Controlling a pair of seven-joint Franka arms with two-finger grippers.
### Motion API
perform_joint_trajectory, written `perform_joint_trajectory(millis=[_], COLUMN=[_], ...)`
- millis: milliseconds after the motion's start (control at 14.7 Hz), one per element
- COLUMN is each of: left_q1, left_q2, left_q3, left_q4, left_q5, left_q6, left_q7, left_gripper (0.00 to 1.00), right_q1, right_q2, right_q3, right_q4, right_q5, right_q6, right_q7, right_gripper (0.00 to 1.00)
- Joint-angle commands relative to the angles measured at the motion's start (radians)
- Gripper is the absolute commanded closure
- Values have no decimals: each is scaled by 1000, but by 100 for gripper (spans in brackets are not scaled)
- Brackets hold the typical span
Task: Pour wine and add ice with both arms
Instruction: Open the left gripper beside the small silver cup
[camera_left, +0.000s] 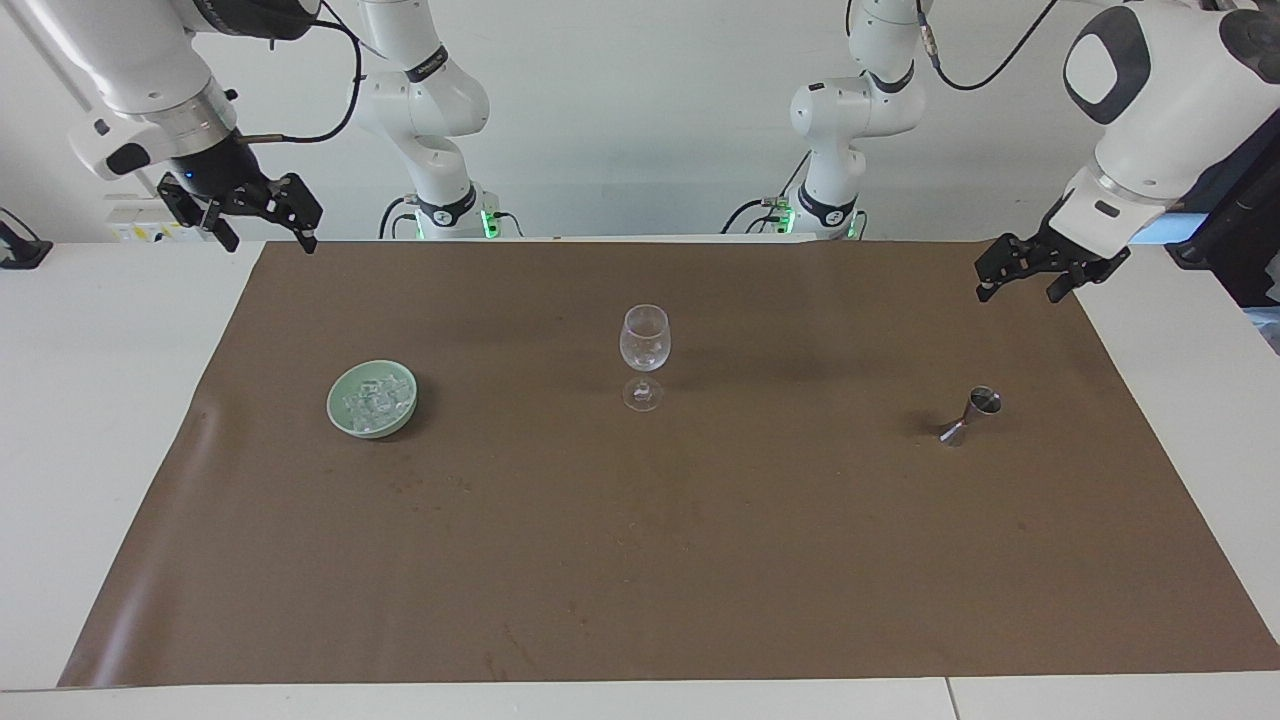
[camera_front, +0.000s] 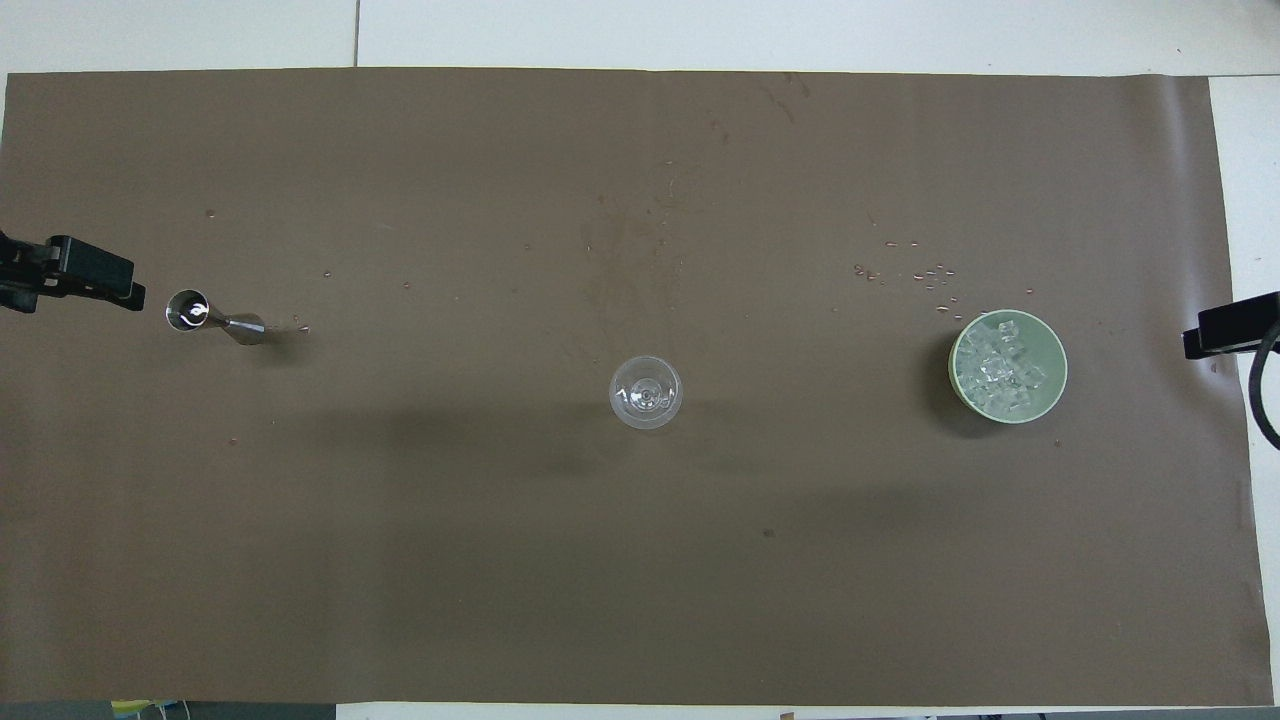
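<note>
A brown mat covers the white counter. A clear wine glass stands upright in the middle of the mat. The ice sits heaped in a pale green bowl toward the right arm's end. A small metal jigger stands toward the left arm's end. The left pincer hangs in the air over the mat's end near the jigger, fingers spread, holding nothing. The right pincer hangs over the counter's edge, fingers spread, holding nothing.
</note>
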Motion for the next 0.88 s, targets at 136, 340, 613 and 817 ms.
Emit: perform_joint_trajectory(millis=[136,340,613,817], left_q1=[9,11,12,13], left_q2=[144,194,262,322], left_q3=[92,159,223,295], left_q4=[121,121,123,124], left_q5=[-119,-206,-324,-432], left_q6=[-57,-57,-14,3], left_q7=[-265,-431,-734,-911], left_gripper=[0,0,0,0], right_q1=[-18,-18,-18,-18], right_q2=[-14,-14,-14,-14], right_q3=[9,9,9,9], right_q4=[-12,-12,-12,-12], right_q5=[8,8,8,8], right_q6=[0,0,0,0], right_q7=[-18,-18,-18,-18], right_gripper=[0,0,0,0])
